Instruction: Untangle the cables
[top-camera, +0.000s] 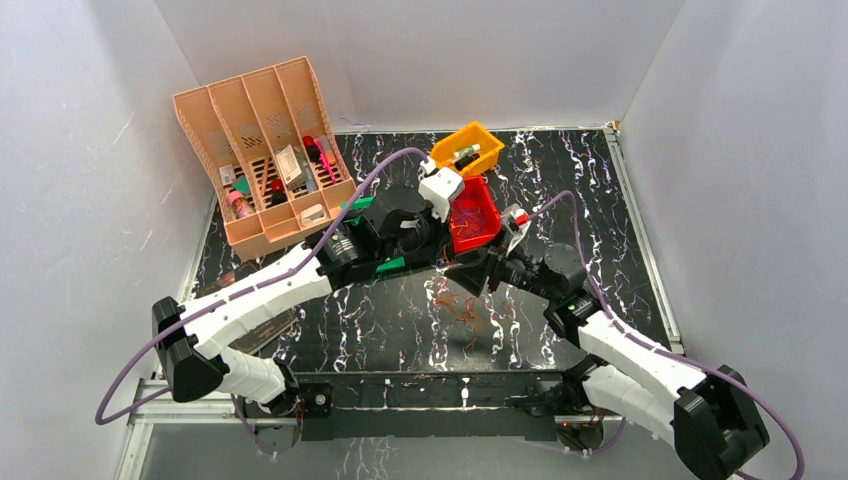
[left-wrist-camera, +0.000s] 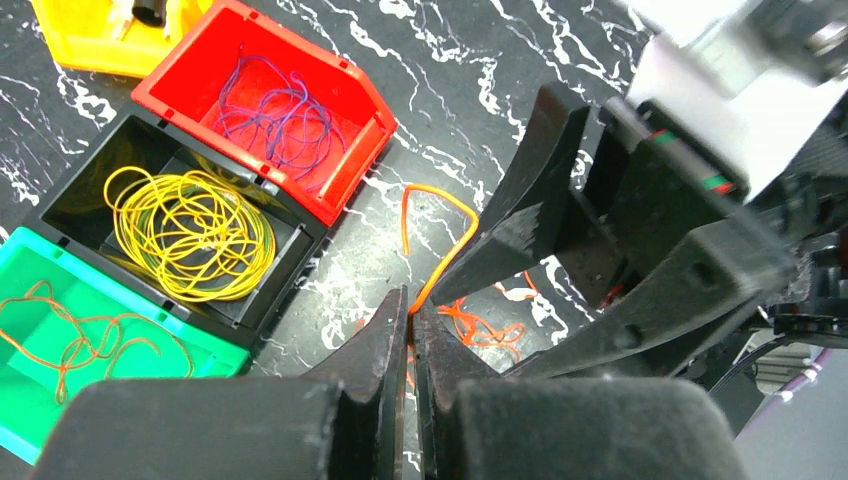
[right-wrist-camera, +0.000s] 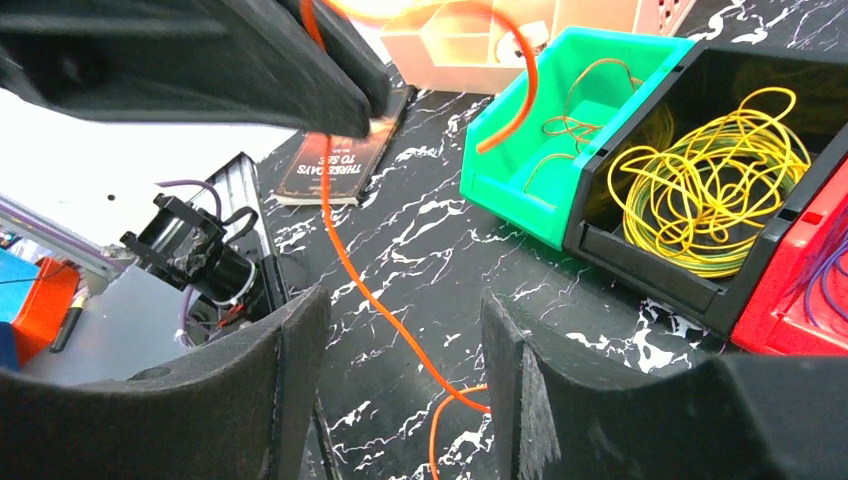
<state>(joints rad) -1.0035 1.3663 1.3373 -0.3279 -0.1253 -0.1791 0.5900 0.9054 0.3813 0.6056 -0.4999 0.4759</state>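
My left gripper (left-wrist-camera: 410, 302) is shut on one orange cable (left-wrist-camera: 441, 250), lifting a strand out of the orange tangle (left-wrist-camera: 487, 325) on the table. The tangle also shows in the top view (top-camera: 462, 308), below both grippers. My right gripper (right-wrist-camera: 405, 300) is open, close in front of the left one. The orange cable (right-wrist-camera: 352, 262) runs down between its fingers, touching neither. Yellow cables (left-wrist-camera: 190, 235) lie coiled in a black bin (left-wrist-camera: 305, 235). Orange cables (left-wrist-camera: 75, 335) lie in a green bin (left-wrist-camera: 25, 440). Purple-blue cables (left-wrist-camera: 275, 115) lie in a red bin (left-wrist-camera: 345, 195).
A yellow bin (top-camera: 467, 148) stands behind the red bin (top-camera: 473, 215). A peach divided rack (top-camera: 265, 150) with small items stands at the back left. A dark book (right-wrist-camera: 340, 165) lies on the table near the green bin (right-wrist-camera: 500, 175). White walls close in three sides.
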